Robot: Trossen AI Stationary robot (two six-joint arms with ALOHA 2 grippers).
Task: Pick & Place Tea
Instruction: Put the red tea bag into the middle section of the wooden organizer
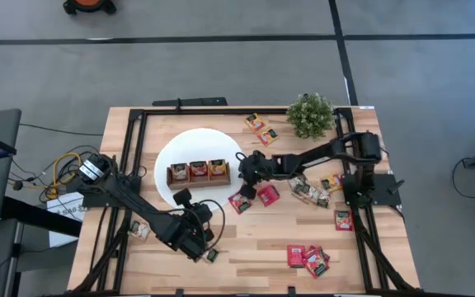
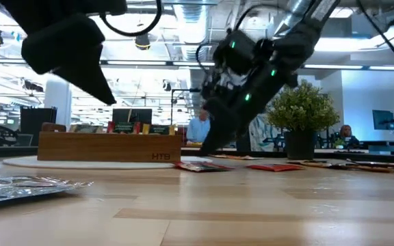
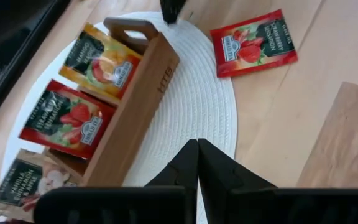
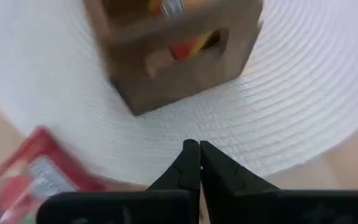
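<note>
The tea sachets are small flat squares. Three stand in the wooden tray (image 1: 198, 172) on the white disc (image 1: 190, 144): an orange-yellow one (image 3: 101, 62), a red one (image 3: 67, 124) and a pale one (image 3: 27, 180). Others lie flat on the table, among them two red ones (image 1: 239, 202) (image 1: 268, 195) right of the disc. My left gripper (image 1: 181, 198) (image 3: 197, 144) hangs shut over the disc's near edge, in front of the tray. My right gripper (image 1: 242, 161) (image 4: 199, 146) is shut over the disc's right edge, pointing at the tray's right end (image 4: 173, 56). Nothing sits between either pair of fingers.
A potted plant (image 1: 310, 114) stands at the far right. More sachets lie by it (image 1: 262, 129), under the right arm (image 1: 312, 192), at the right (image 1: 343, 219) and near the front edge (image 1: 308, 257). A silvery packet (image 2: 26, 183) lies near the low camera. People show in the room behind.
</note>
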